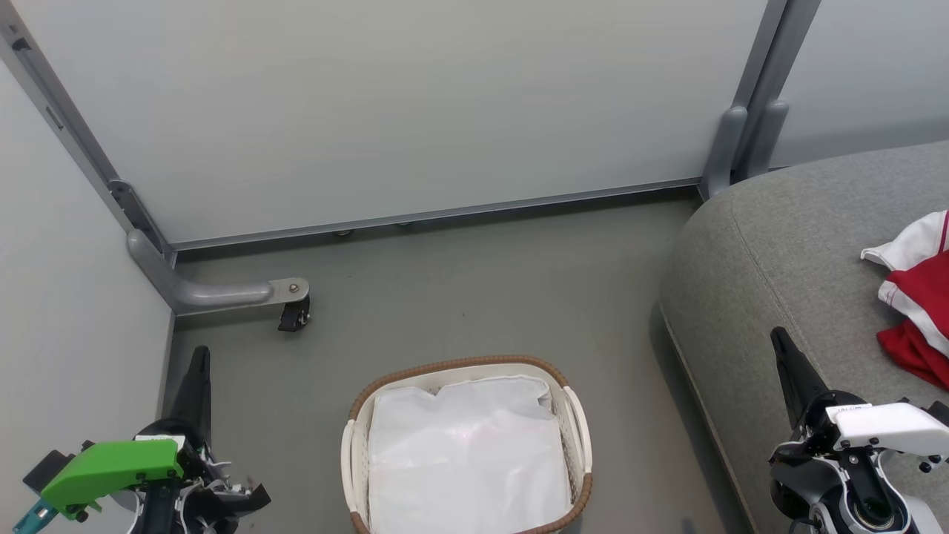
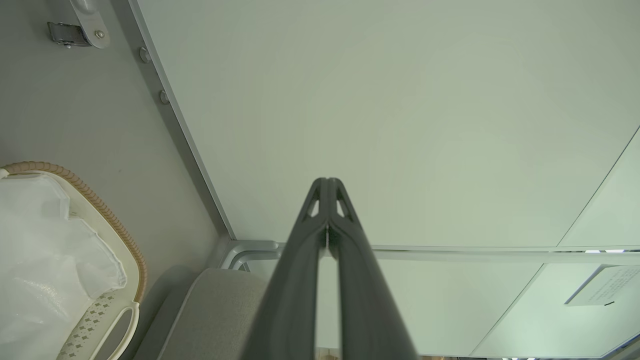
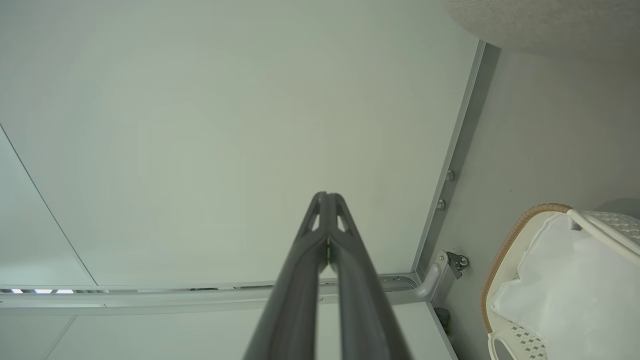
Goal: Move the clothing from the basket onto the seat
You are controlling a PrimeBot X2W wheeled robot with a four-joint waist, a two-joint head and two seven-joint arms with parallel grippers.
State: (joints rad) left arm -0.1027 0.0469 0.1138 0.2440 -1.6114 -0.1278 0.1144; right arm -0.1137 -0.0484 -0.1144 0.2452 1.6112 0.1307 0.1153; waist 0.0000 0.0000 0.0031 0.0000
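While the clothing (image 1: pixel 916 297) lies in a red-and-white heap on the seat (image 1: pixel 778 245), far right in the head view, the basket (image 1: pixel 460 365) stands on the floor (image 1: pixel 445 297) just beside it, white liner (image 1: pixel 467 452) showing inside. Left gripper (image 1: pixel 199 356) hangs low left, jaws clenched tip to tip, holding nothing. Right gripper (image 1: pixel 778 337) hovers over the seat's front edge, likewise pinched together and empty.
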